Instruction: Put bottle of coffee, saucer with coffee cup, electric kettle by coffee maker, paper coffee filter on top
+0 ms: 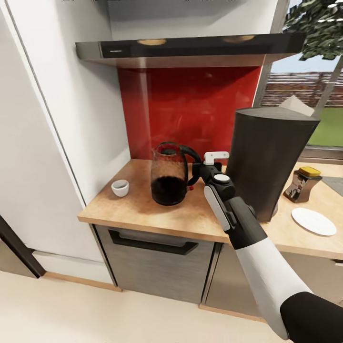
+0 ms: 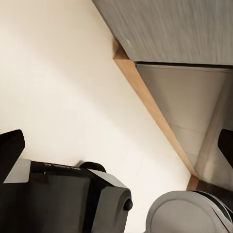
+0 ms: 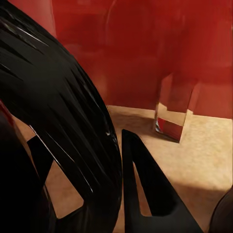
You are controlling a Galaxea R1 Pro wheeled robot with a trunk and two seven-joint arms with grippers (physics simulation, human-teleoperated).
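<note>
Kettle (image 1: 169, 175) of glass, with a dark base and a black lid, is held by the right hand just above the wooden tabletop (image 1: 143, 209) in front of the red wall panel (image 1: 190, 105), under the steel hood (image 1: 186, 50). Its black handle (image 1: 193, 164) faces the tall dark coffee maker (image 1: 264, 162), which stands just beside it on the tabletop. The right hand (image 1: 202, 167) reaches in between the two and sits at the kettle's handle; in the right wrist view the curved black handle (image 3: 63, 121) lies between the dark fingers (image 3: 150, 189), which are closed around it with little room to spare. A white cup (image 1: 120, 187) sits on the far side of the kettle from the coffee maker, near the white cabinet wall (image 1: 71, 119) and apart from the kettle. Beyond the coffee maker, away from the kettle, a coffee bottle (image 1: 303, 184) with a yellow lid stands on the tabletop, and a white saucer (image 1: 313, 221) lies just in front of it, bare. A pale paper filter (image 1: 296, 105) pokes up behind the top of the coffee maker. The left wrist view looks down at the pale floor (image 2: 58, 87) and a cabinet's wooden base strip (image 2: 150, 111); dark finger tips (image 2: 9, 150) show at its edges, set wide apart and holding nothing.
</note>
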